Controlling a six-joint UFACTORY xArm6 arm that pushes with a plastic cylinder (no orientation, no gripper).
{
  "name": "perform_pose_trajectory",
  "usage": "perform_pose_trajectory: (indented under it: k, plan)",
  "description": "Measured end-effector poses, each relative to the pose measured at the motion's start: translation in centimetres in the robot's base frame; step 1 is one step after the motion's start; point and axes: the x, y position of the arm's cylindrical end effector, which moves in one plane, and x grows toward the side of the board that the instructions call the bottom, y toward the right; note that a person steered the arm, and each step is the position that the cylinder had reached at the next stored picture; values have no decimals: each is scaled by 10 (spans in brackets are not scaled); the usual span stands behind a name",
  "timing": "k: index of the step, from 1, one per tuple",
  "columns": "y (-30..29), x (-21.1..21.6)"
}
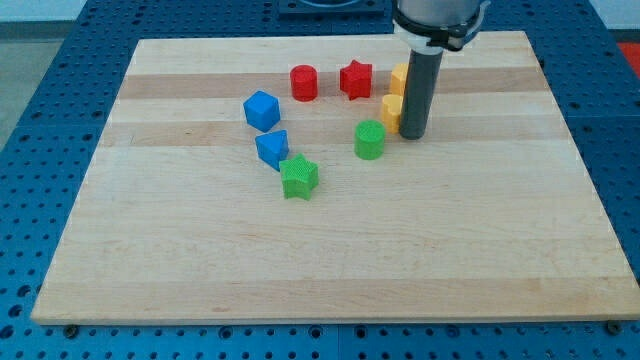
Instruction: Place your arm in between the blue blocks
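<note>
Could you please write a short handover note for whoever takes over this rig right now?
My tip rests on the board at the view's upper right, against two yellow blocks and right of the green cylinder.
The blue cube and the smaller blue block sit left of centre, nearly touching, the green star just below them.
Done: nothing yet; the tip is far from the blue pair.
Left: slide left and stop between the blue blocks.

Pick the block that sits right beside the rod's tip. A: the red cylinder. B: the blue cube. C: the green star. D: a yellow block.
D: my tip stands at the right side of the lower yellow block, far from the two blue blocks at the view's left.
</note>
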Motion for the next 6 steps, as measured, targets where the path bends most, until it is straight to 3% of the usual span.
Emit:
perform_pose_trajectory:
  k: [2,4,6]
  plan:
    - [17,59]
    - [5,48]
    - [-44,29]
